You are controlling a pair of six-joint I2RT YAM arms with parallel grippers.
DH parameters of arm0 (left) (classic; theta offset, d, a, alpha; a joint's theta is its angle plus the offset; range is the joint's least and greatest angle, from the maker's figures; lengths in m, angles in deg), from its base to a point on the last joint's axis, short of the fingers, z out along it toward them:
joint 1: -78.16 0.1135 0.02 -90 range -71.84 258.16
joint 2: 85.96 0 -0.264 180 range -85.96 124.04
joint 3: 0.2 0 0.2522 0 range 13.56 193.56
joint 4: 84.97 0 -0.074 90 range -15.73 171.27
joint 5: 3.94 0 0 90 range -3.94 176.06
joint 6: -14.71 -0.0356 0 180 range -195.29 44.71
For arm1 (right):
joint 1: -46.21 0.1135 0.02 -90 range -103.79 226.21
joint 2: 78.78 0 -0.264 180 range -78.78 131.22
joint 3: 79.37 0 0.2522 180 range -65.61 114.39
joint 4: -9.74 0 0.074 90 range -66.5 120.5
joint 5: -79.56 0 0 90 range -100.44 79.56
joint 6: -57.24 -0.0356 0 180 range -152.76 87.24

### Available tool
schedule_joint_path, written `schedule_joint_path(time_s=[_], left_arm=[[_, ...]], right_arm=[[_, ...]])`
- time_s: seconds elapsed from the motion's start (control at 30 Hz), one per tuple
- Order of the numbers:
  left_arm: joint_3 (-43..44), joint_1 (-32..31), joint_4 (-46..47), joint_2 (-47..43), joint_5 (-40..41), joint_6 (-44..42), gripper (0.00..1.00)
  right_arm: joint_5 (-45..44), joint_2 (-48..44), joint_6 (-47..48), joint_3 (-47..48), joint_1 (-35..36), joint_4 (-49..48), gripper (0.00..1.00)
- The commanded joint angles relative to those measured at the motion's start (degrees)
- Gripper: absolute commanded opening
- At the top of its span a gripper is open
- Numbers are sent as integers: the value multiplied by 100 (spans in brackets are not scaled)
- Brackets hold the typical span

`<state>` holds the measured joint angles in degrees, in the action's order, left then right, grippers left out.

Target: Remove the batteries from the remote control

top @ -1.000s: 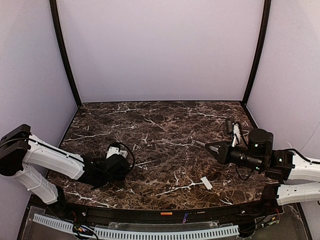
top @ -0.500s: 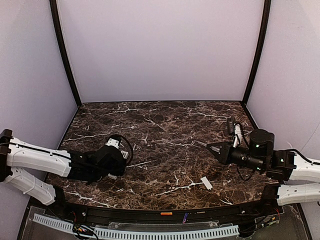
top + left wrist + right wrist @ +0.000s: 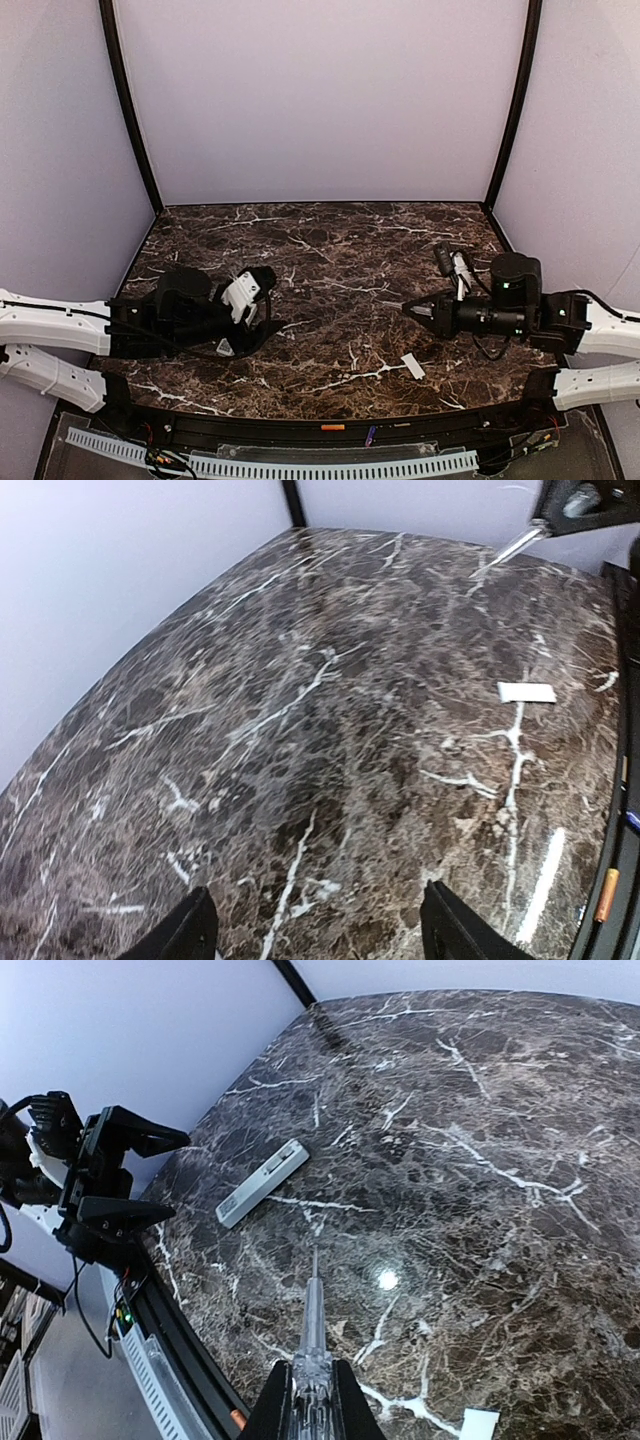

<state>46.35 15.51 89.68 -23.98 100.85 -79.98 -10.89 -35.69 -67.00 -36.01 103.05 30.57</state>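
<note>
The white remote control [image 3: 262, 1183] lies flat on the marble table and shows clearly only in the right wrist view. It lies beneath my left gripper [image 3: 178, 1175] and a little ahead of the tool tip. No batteries show on it or on the table. My left gripper [image 3: 258, 305] [image 3: 318, 920] is open and empty, hovering above the table. My right gripper [image 3: 428, 309] [image 3: 312, 1390] is shut on a clear pointed tool [image 3: 314, 1310] [image 3: 408, 306] that points left toward the remote. The tool also shows in the left wrist view [image 3: 505, 550].
A small flat white cover piece [image 3: 413, 366] [image 3: 527, 691] [image 3: 480, 1424] lies on the table at the front right. A small orange cylinder [image 3: 333, 427] [image 3: 606, 895] sits on the black front rail; I cannot tell what it is. Walls enclose the back and sides.
My left arm has stretched out, and its gripper has risen and moved right, jaws now wide apart. My right gripper with the tool has shifted a little left and down.
</note>
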Motion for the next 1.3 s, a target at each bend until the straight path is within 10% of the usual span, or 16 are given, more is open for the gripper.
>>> schedule_joint_path(time_s=[0.0,0.7,1.27], left_arm=[[202,-164,670,176,-1177,-1174,70],[1378,-642,1038,1900,-2705,-1793,48],[1583,-695,1167,2316,-2489,-1700,2]], right_arm=[[1097,426,337,473,-17,167,0],[2273,2180,620,1462,415,152,0],[2339,2435,617,1603,564,96,0]])
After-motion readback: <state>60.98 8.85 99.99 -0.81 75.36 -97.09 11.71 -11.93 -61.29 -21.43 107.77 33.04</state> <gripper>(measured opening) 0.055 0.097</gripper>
